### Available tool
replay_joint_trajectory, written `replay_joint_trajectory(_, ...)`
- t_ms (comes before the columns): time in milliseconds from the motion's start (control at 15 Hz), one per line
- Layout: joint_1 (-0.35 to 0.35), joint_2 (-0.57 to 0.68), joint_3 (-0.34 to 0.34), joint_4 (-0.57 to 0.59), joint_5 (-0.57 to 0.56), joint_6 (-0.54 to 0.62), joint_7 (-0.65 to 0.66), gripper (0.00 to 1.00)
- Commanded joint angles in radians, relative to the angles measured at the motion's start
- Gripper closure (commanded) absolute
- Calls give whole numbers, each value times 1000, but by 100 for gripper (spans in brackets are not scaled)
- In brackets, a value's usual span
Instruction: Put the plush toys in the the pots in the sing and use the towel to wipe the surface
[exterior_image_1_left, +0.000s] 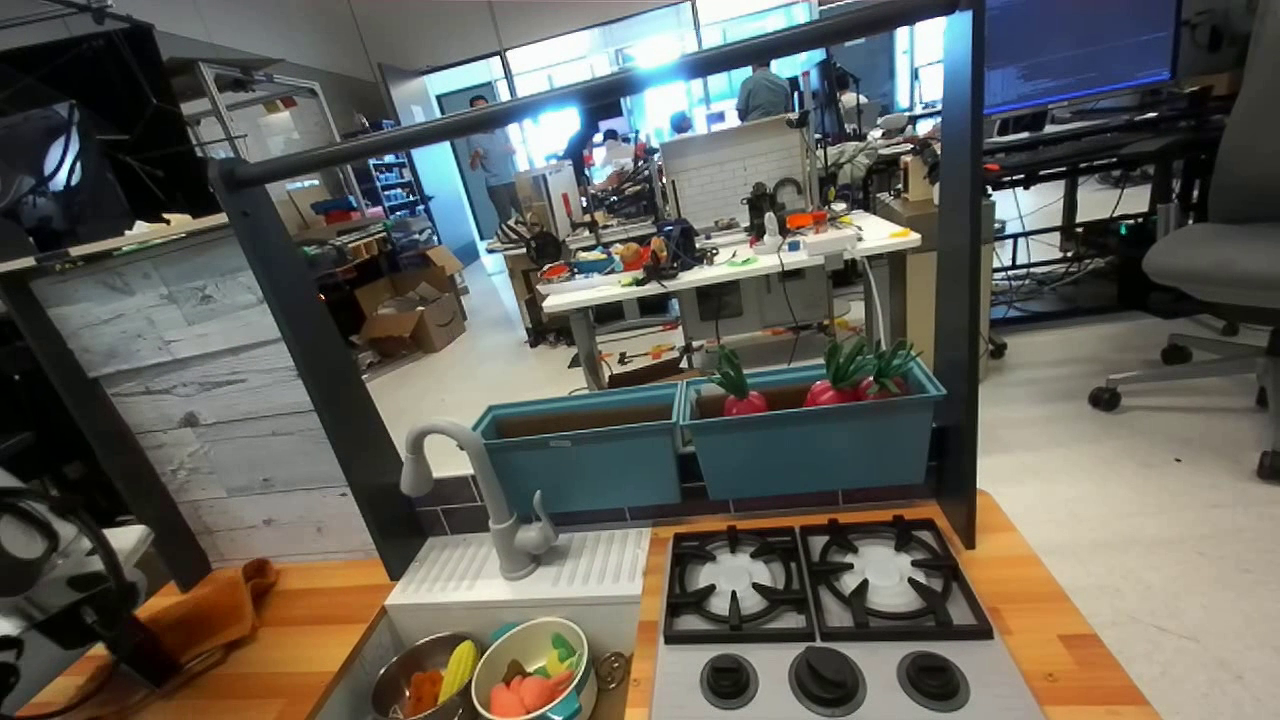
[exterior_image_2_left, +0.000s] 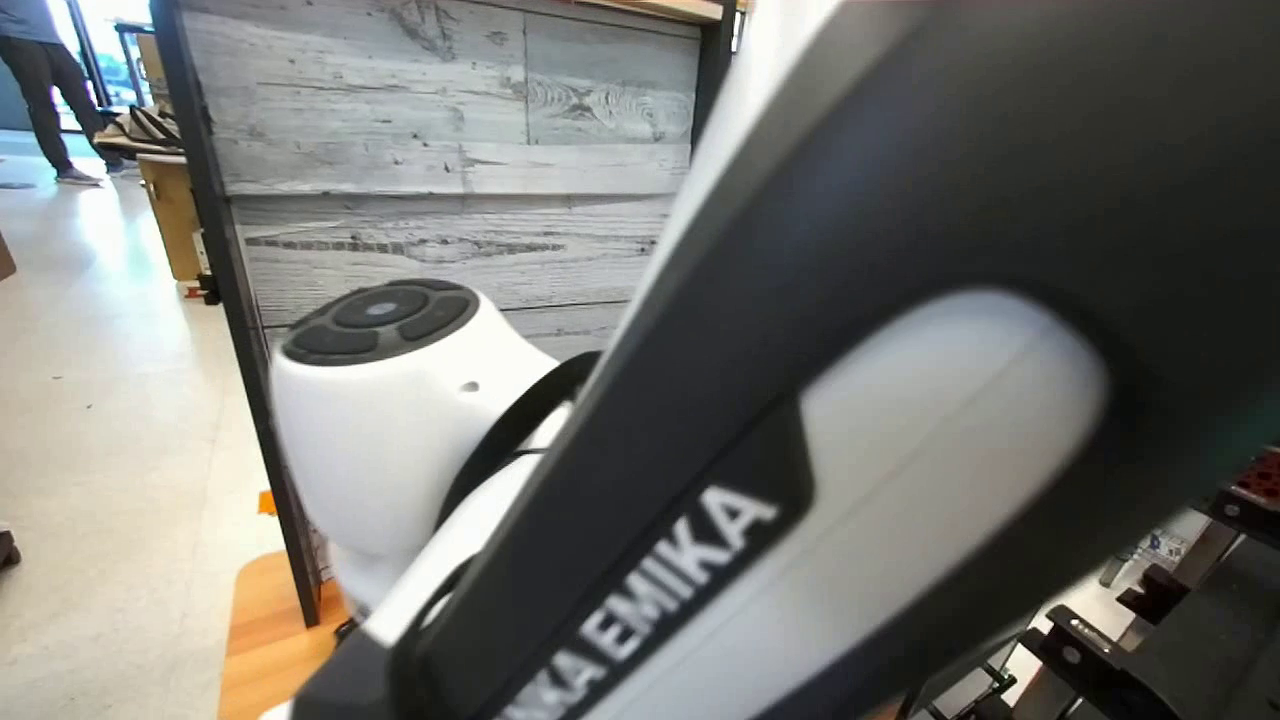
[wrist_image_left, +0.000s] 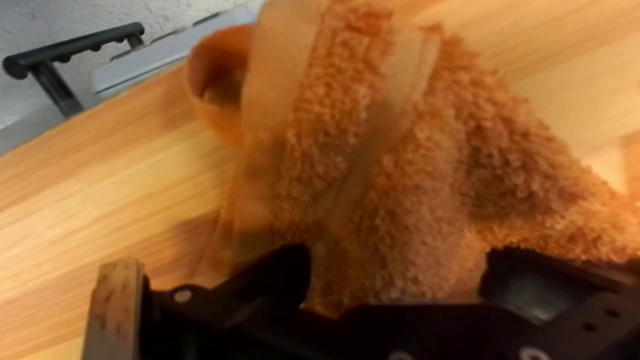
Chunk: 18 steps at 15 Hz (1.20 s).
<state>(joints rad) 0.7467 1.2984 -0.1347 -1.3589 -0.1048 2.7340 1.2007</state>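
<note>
The orange-brown towel (wrist_image_left: 390, 200) lies bunched on the wooden plank surface (wrist_image_left: 125, 200). My gripper (wrist_image_left: 397, 272) stands open right over it, the towel's pile showing between the two dark fingers; whether they touch it I cannot tell. In an exterior view the towel (exterior_image_1_left: 215, 610) is at the left of the counter, beside the arm (exterior_image_1_left: 60, 570). The sink (exterior_image_1_left: 350, 665) holds both pots. A yellow plush toy (exterior_image_1_left: 460, 665) and an orange plush toy (exterior_image_1_left: 425, 690) rest in the dark metal pot (exterior_image_1_left: 395, 660); red-orange plush (exterior_image_1_left: 530, 692) and green-yellow pieces (exterior_image_1_left: 560, 655) fill the cream pot (exterior_image_1_left: 490, 660).
Grey plank panel (exterior_image_1_left: 200, 400) rises behind the towel, with a dark post (exterior_image_1_left: 310, 390) beside it. A grey faucet (exterior_image_1_left: 480, 480) stands behind the sink. To the right is the stove (exterior_image_1_left: 830, 690); teal troughs (exterior_image_1_left: 590, 460) hang behind. The arm (exterior_image_2_left: 900, 420) fills much of an exterior view.
</note>
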Motion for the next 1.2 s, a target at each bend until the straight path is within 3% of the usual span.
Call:
replay_joint_trajectory(0, -7, -9, -105, -145, 17, 64, 122, 0)
replay_joint_trajectory(200, -20, -5, -150, -197, 31, 79, 161, 0)
replay_joint_trajectory(400, -29, 2, -80, -154, 3, 105, 63, 0)
replay_joint_trajectory(800, 92, 33, 2, -56, -4, 132, -78, 0)
replay_joint_trajectory(1000, 89, 42, 69, -18, 3, 117, -209, 0)
replay_joint_trajectory(1133, 81, 33, 40, -39, 19, 92, -239, 0)
